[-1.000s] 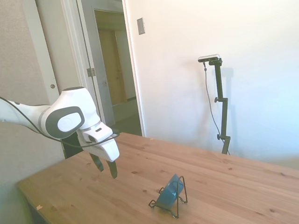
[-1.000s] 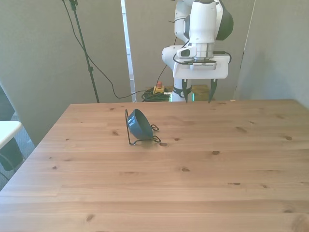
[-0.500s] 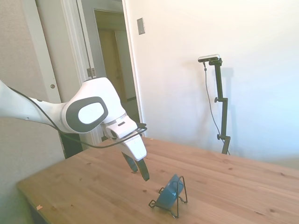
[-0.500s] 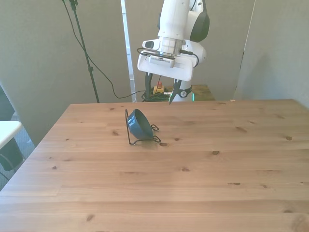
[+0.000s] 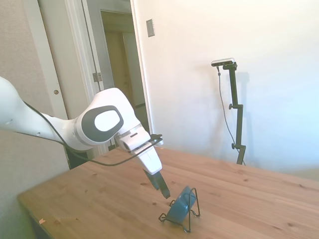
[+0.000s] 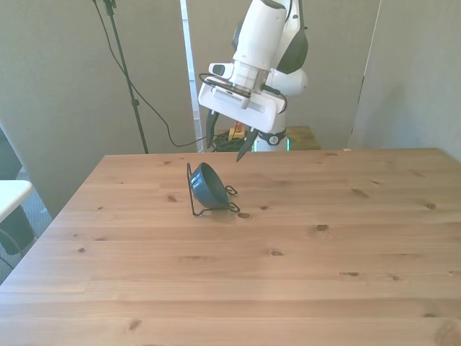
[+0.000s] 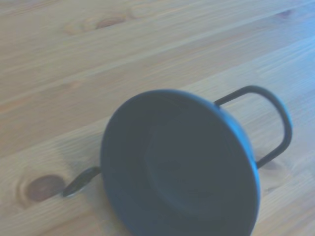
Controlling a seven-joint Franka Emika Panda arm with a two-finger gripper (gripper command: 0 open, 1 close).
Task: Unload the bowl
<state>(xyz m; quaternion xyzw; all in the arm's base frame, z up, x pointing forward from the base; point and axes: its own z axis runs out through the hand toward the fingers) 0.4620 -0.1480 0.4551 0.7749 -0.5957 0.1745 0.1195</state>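
Observation:
The teal-blue bowl (image 5: 181,204) (image 6: 207,184) stands on edge, propped in a thin black wire rack (image 5: 192,213) (image 6: 193,189) on the wooden table (image 5: 99,199) (image 6: 288,274). My gripper (image 5: 162,188) (image 6: 223,146) hangs tilted just above and behind the bowl, open, its dark fingers (image 6: 242,148) spread with nothing between them. In the wrist view the bowl (image 7: 182,182) fills the lower middle of the frame with its hollow facing the camera, and a loop of the rack (image 7: 280,125) shows beside it.
The rack and bowl sit toward the front view's left, near the table's far edge. A doorway (image 5: 122,74) opens beyond the table in the side view. Cables (image 6: 155,119) trail behind the table.
The arm has swung from the front view's right toward the left and risen a little, so the gripper now hovers close over the bowl. Bowl and rack have not moved.

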